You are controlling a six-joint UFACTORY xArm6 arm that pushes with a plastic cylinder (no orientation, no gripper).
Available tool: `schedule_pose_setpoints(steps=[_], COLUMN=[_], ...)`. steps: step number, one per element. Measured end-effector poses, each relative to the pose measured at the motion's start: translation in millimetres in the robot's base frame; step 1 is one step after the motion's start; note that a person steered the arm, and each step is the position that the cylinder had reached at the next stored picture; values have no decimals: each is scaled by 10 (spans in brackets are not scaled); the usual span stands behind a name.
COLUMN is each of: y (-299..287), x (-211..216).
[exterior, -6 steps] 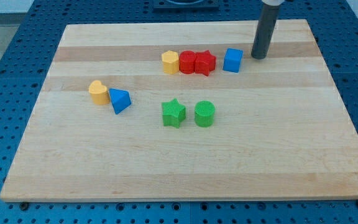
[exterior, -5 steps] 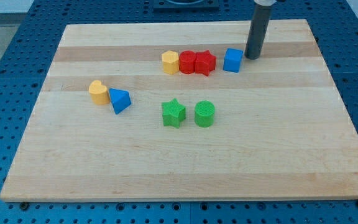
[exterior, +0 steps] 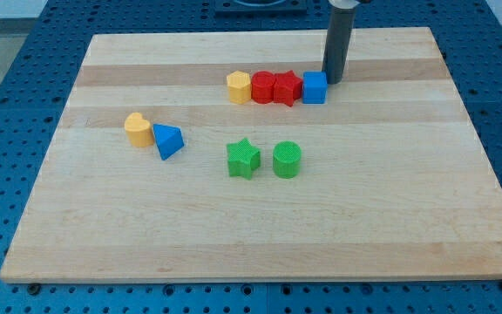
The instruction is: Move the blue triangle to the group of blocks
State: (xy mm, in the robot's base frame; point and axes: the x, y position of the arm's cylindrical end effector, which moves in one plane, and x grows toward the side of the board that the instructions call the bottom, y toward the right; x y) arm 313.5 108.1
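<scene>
Tip parked far from the triangle

My tip [exterior: 333,81], nothing gripped (bare rod), is seen touching the blue cube [exterior: 315,88]; the blue triangle [exterior: 168,140] is found well down-left of it.

Lab or robotics test setup. Light wooden board [exterior: 260,227] lies flat on a blue perforated bench [exterior: 7,113] with a regular grid of holes, the kind used for mounting fixtures. On the board are small plastic blocks in plain colours: yellow, red, blue, green, in simple shapes such as a green star [exterior: 243,160] and a green cylinder [exterior: 287,160]. Dark straight rod comes down from the view's top, my tip [exterior: 331,80] on the board. No household items.
</scene>
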Motion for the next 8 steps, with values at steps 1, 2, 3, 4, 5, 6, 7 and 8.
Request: schedule_pose_setpoints(steps=[1, 2, 3, 4, 5, 6, 7, 8], y=[80, 455, 665, 616, 410, 101, -436, -941], x=[-19, -22, 184, 770, 1359, 1895, 2181, 2210])
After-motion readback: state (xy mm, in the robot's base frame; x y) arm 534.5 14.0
